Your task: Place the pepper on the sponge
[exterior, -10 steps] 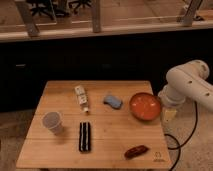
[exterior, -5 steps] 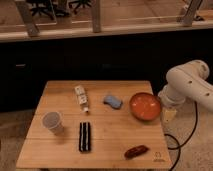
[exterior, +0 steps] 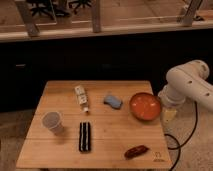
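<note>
A small dark red-brown pepper (exterior: 136, 151) lies on the wooden table (exterior: 105, 140) near its front right corner. The light-blue sponge (exterior: 113, 101) rests toward the back middle of the table, left of the orange-red bowl (exterior: 145, 106). My white arm comes in from the right, and the gripper (exterior: 169, 114) hangs just off the table's right edge, beside the bowl and above and to the right of the pepper. It touches neither pepper nor sponge.
A black ridged block (exterior: 85, 136) lies front centre. A grey cup (exterior: 52, 122) stands at the left. A white tube-like packet (exterior: 81, 97) lies at the back, left of the sponge. A dark counter wall runs behind the table. A cable hangs at the right edge.
</note>
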### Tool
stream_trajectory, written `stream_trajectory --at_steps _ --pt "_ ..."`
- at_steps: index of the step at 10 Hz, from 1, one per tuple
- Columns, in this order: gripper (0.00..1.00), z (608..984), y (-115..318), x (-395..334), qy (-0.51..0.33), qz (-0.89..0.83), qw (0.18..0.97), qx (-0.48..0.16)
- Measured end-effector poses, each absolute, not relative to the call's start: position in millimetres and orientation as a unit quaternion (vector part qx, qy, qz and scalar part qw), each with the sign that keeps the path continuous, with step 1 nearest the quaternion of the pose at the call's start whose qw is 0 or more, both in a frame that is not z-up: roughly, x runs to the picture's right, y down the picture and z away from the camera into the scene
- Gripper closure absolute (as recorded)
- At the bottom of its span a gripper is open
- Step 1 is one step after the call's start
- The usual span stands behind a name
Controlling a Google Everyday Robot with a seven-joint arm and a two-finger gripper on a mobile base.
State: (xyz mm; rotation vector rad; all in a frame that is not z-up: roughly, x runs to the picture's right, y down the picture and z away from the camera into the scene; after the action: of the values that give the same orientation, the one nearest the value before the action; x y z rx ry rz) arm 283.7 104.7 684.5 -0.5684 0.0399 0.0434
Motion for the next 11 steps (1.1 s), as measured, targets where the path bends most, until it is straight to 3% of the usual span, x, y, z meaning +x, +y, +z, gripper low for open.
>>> stream_trajectory --at_steps 6,11 --pt "0.20 684 105 284 0.020 0.021 0.959 -0.280" --pt "0.20 692 144 251 -0.001 -0.014 0.955 -0.296"
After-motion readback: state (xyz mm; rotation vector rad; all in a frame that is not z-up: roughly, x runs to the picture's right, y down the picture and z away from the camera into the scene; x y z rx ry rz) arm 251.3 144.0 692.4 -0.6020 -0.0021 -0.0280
